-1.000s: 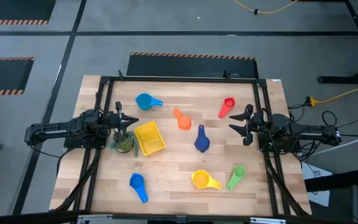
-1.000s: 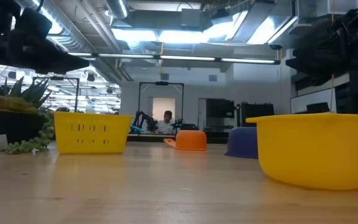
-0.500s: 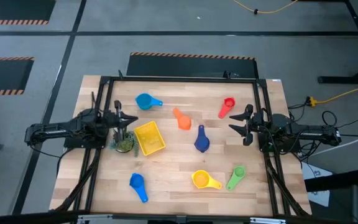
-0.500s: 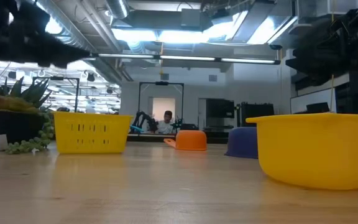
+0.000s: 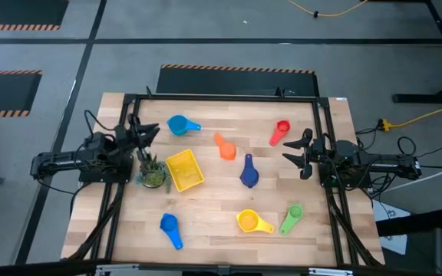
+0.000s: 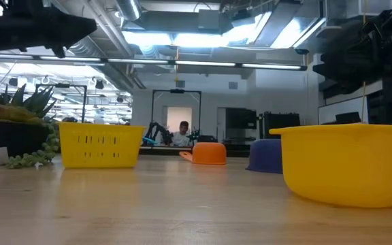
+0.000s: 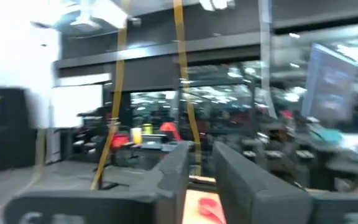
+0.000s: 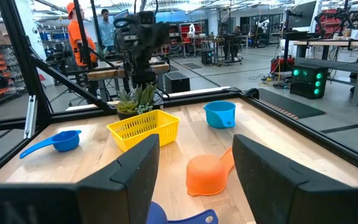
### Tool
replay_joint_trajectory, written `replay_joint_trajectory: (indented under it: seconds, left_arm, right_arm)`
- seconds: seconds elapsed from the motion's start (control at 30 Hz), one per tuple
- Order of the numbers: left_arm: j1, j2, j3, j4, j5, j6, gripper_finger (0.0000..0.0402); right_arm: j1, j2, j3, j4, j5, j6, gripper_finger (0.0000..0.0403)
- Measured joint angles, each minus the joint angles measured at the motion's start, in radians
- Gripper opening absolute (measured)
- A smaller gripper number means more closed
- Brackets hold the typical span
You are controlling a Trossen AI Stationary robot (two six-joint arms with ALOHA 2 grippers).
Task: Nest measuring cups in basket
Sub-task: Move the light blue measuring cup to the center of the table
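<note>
The basket [image 5: 184, 169] sits left of table centre, apparently empty; the measuring cups [image 5: 249, 173] lie scattered around it. The left gripper [image 5: 146, 131] hovers near the plant [image 5: 152, 175], fingers slightly parted. The right gripper [image 5: 298, 153] waits opposite, fingers spread.

You're looking across a workshop: ceiling lights [image 6: 182, 37] are glowing, a person in orange [image 8: 78, 37] is standing far off, and a grey floor [image 5: 221, 34] with striped tape [image 5: 236, 70] is surrounding the table [image 5: 221, 230].
</note>
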Motion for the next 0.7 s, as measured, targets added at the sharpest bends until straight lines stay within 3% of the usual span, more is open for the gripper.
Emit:
replay_joint_trajectory:
  seconds: [0.23,0.43,0.7]
  left_arm:
    - [0.038,0.039,0.041,-0.008,-0.218,-0.171,0.0125]
    - [0.094,0.200,0.131,-0.036,-0.222,-0.236,0.0125]
    - [0.228,0.529,0.386,-0.239,-0.204,-0.288,0.0125]
  right_arm:
    - [0.000,0.000,0.000,0.000,0.000,0.000,0.0209]
    - [0.000,0.000,0.000,0.000,0.000,0.000,0.0209]
    - [0.000,0.000,0.000,0.000,0.000,0.000,0.0209]
